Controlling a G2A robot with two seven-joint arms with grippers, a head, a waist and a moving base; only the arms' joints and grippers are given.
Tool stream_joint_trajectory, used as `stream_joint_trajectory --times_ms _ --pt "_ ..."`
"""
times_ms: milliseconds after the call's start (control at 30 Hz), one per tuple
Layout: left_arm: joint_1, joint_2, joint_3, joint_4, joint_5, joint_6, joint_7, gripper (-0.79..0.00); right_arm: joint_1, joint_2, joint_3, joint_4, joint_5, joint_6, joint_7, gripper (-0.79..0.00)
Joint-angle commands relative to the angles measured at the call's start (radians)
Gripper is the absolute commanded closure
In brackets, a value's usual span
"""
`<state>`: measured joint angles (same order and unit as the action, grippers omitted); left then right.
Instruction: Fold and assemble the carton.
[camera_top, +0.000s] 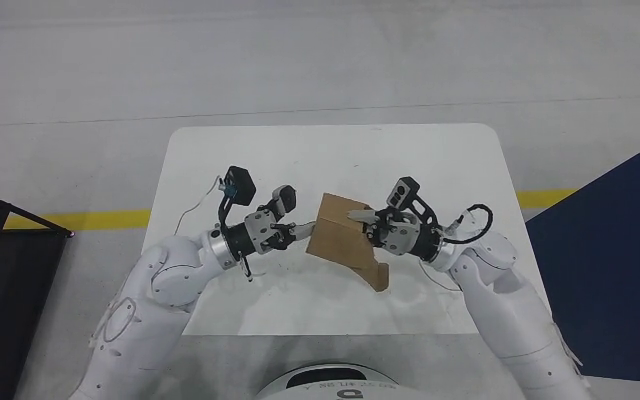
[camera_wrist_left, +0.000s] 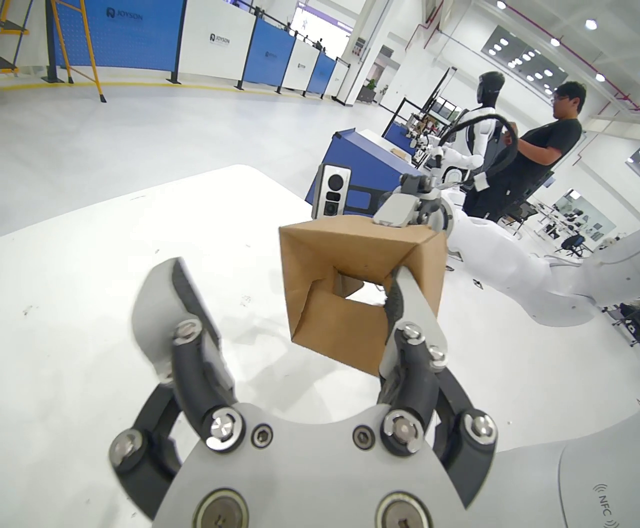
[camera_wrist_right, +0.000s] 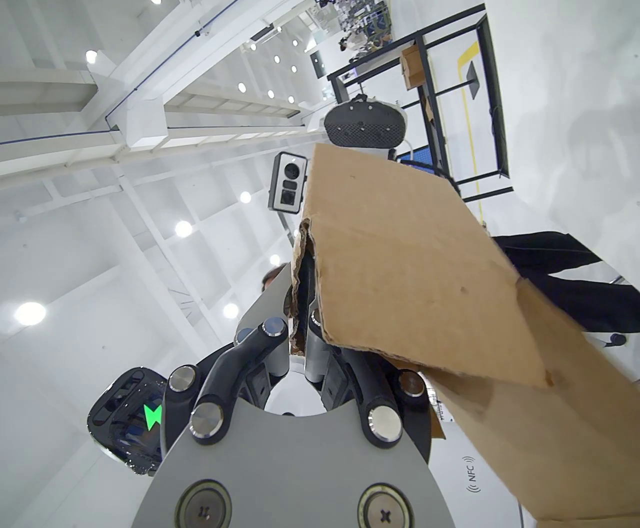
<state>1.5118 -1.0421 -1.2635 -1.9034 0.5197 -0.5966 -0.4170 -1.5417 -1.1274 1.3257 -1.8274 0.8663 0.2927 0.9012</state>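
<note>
The brown cardboard carton is held up off the white table, over its middle and a little toward the near edge, between the two arms. It is opened into a square tube lying on its side, with one open end facing left and a loose flap hanging from its near right corner. The right gripper comes in from the right and is clamped tight on the carton's upper right edge, one finger inside the wall and one outside; in the right wrist view its fingers pinch the ragged rim of the cardboard. The left gripper sits just left of the carton with its jaws spread wide and nothing held. In the left wrist view the carton's open end faces that gripper. One fingertip lies against the inner wall at the opening, while the other fingertip stands apart from the carton over the bare table.
</note>
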Motion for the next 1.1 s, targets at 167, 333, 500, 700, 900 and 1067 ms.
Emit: stream_joint_trajectory --times_ms 167,333,500,700,900,1067 --pt "0.003 0.001 0.013 0.005 -0.092 -0.039 -0.019 -0.785 -0.005 -0.001 -0.005 0.016 0.054 -0.007 0.016 0.000" --pt "-0.002 -0.001 0.034 0.005 -0.081 -0.035 -0.013 -0.785 0.003 -0.001 -0.017 0.021 0.057 -0.007 0.014 0.000" --pt "-0.011 -0.002 0.045 0.007 -0.074 -0.037 -0.012 -0.785 0.010 0.000 -0.024 0.027 0.058 -0.005 0.014 0.000" --pt "-0.022 -0.005 0.064 -0.002 -0.042 -0.028 -0.004 -0.785 0.015 0.000 -0.030 0.035 0.062 -0.007 0.009 0.000" --pt "-0.030 -0.011 0.088 -0.009 -0.014 0.002 0.032 -0.785 0.018 0.001 -0.032 0.041 0.063 -0.013 0.000 0.000" --pt "-0.032 -0.016 0.090 -0.008 0.031 0.049 0.091 -0.785 0.020 0.002 -0.032 0.045 0.065 -0.015 -0.007 0.000"
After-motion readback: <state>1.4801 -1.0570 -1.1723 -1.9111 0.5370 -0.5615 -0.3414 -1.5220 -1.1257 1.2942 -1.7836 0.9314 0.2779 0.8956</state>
